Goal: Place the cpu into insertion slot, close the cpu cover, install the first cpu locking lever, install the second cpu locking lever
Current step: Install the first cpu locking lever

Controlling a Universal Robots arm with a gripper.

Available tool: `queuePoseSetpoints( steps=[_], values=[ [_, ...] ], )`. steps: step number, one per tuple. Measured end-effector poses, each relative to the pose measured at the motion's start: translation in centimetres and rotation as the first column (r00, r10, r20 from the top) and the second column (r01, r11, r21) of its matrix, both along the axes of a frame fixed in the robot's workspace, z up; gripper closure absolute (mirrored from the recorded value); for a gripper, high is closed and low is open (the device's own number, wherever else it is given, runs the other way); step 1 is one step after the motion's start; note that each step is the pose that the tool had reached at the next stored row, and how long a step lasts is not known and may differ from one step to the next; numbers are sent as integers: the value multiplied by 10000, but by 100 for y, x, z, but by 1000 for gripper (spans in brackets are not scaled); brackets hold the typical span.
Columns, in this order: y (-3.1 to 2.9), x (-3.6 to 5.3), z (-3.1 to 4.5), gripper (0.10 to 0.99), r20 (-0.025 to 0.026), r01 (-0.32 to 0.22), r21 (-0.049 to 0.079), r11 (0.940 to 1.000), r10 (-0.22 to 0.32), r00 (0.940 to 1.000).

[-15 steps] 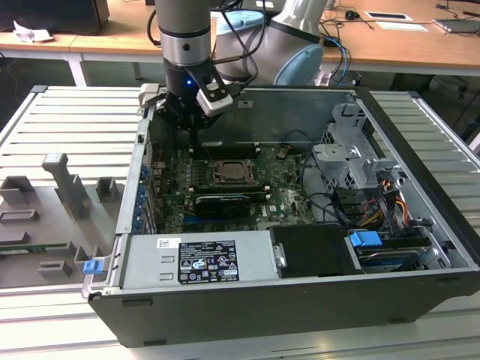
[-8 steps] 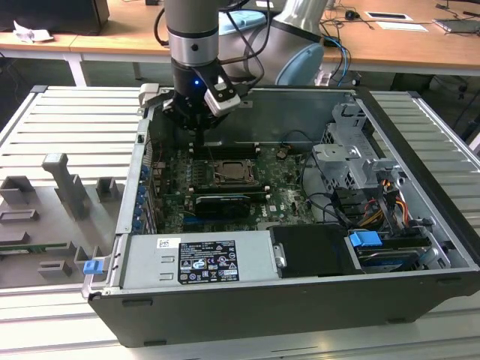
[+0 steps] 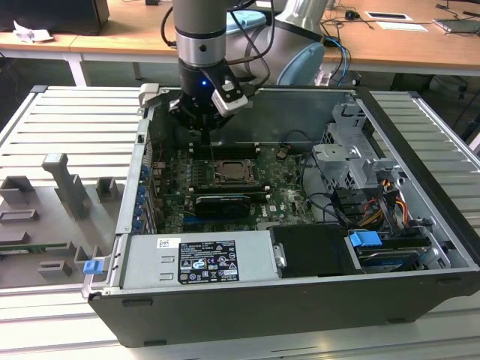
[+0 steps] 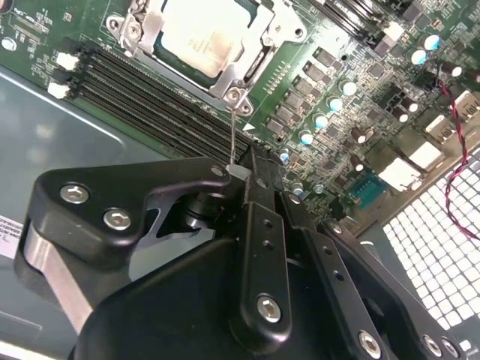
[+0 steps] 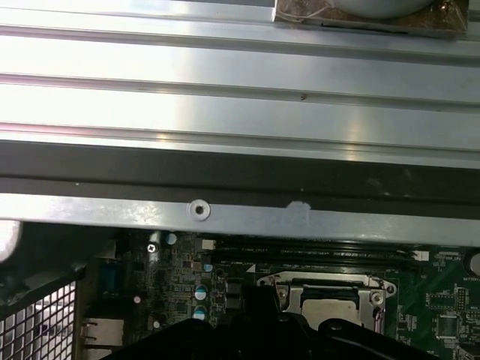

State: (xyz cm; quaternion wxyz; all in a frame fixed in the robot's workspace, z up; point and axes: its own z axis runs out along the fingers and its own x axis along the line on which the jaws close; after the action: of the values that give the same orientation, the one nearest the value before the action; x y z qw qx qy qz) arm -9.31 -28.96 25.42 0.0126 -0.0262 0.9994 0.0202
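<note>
**One lever in the pinch, chip seated**

Found gripper [image 4: 244,172] low over the green motherboard [image 4: 352,97], fingertips closed on the free end of a thin wire cpu locking lever [image 4: 234,131]. Noted lever rising nearly upright from beside the socket corner. Cannot say whether first or second of the pair.

Located cpu [image 4: 199,34] lying flat in the insertion slot [image 4: 255,71], pale metal top showing through the cut-out of the cpu cover [image 4: 150,28]. Cover apparently folded down over it.

Judged lever light, springy and slippery, being bare round wire. Likely to twist or slide between flat pads unless taken squarely near the tip. Judged chip and socket fragile, so no side load wanted there.

Containers: open computer case [image 3: 300,300] holding the board, a grey power supply [image 3: 202,259], a drive cage [image 3: 352,161] and loose cables [image 3: 390,204]. Long black memory slots [image 4: 142,90] just beside the socket.
</note>
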Motion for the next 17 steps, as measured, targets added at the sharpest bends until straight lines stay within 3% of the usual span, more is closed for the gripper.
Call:
queuePoseSetpoints(
  steps=[17],
  values=[
    [0,104,-12,980,-3,0,-1,10000,0,10000]
  ],
)
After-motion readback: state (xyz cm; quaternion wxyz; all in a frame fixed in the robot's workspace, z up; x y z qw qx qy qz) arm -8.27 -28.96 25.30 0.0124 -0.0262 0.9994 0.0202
